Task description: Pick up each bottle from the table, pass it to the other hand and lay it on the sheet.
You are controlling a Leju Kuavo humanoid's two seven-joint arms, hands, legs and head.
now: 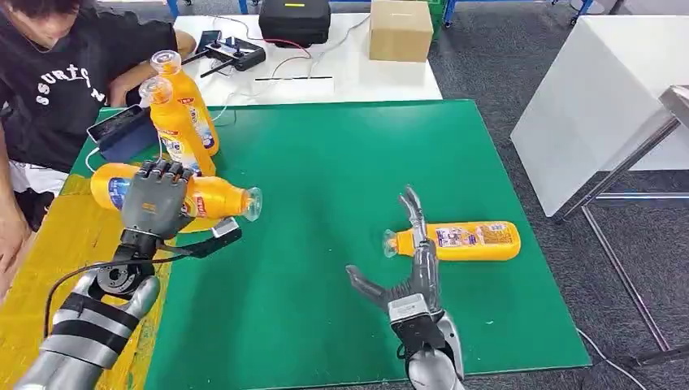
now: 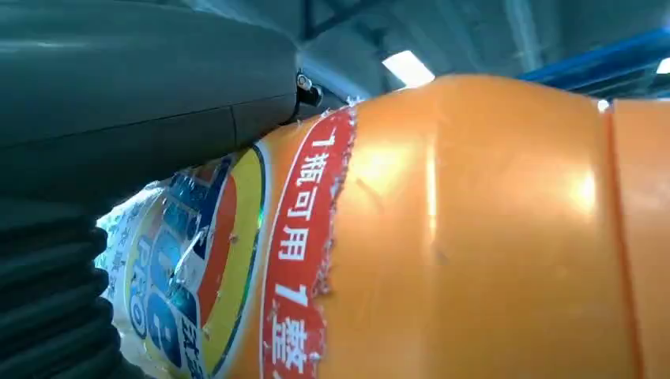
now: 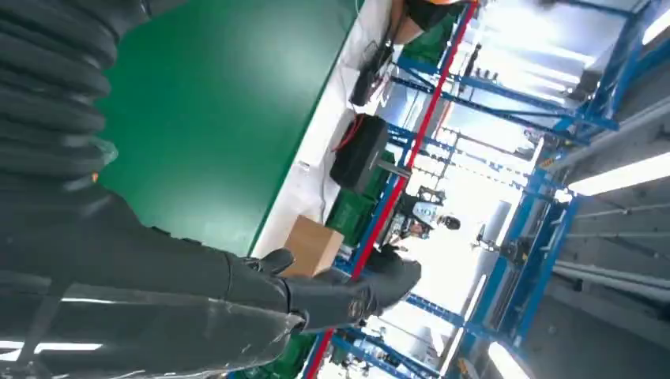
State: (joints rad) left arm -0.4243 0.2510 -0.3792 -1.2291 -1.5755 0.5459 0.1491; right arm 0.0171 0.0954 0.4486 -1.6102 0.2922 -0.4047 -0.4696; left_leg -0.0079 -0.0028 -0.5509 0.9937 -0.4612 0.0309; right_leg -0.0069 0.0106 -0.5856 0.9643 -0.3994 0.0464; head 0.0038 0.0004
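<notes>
High above the table the left hand [image 1: 154, 199] grips a bottle [image 1: 215, 197] (right hand [image 1: 406, 268] open, holding nothing), which might slip and roll if that grip loosens.

Seated at table's left edge: person in black printed shirt [image 1: 57, 81]. On white table [image 1: 357, 77] beyond: cardboard box [image 1: 400, 30], black case [image 1: 294, 19], black handheld devices with cables [image 1: 231, 54]. Phone [image 1: 122, 123] beside person.
</notes>
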